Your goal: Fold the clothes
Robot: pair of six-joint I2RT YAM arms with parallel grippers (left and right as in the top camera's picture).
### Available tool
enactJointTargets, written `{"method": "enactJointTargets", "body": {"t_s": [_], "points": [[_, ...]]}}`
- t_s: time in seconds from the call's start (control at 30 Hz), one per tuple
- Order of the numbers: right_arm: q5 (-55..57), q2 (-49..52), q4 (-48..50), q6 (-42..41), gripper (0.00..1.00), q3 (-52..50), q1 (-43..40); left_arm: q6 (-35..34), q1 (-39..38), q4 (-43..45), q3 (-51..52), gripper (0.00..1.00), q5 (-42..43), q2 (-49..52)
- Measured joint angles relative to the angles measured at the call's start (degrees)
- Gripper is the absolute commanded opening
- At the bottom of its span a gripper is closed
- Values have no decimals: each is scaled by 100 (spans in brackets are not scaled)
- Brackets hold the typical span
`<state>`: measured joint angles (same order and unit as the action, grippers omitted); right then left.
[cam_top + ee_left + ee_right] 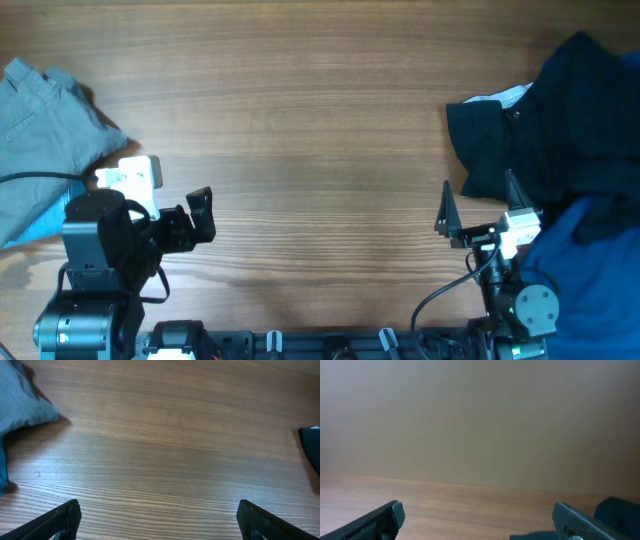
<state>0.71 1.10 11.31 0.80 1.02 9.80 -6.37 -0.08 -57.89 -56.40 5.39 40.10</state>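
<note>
Two grippers recorded spread wide, nothing pinched: left gripper [207, 215] and right gripper [478, 192] above the wooden table [320, 120]. Grey garment [45, 110] is bunched at left edge; black garment [500, 140] and blue garment [590, 275] are heaped right.

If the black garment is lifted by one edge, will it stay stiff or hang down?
Probably it hangs limp: the black garment lies in soft, rumpled folds. It may drag the blue garment heaped against it. As flat cloth, it should not roll.
</note>
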Motion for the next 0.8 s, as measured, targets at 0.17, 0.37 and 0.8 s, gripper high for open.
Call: {"method": "enactJointTargets", "body": {"t_s": [0.17,0.37,0.8], "points": [[195,-2,-66,76,100,-55,0,0,0,0,0,100,-2,0],[199,-31,-1132,83,100,-68,-22,0,0,-4,0,100,-2,0],[120,-33,-1121,105,100,-68,-22,0,0,-4,0,100,0,0]]}}
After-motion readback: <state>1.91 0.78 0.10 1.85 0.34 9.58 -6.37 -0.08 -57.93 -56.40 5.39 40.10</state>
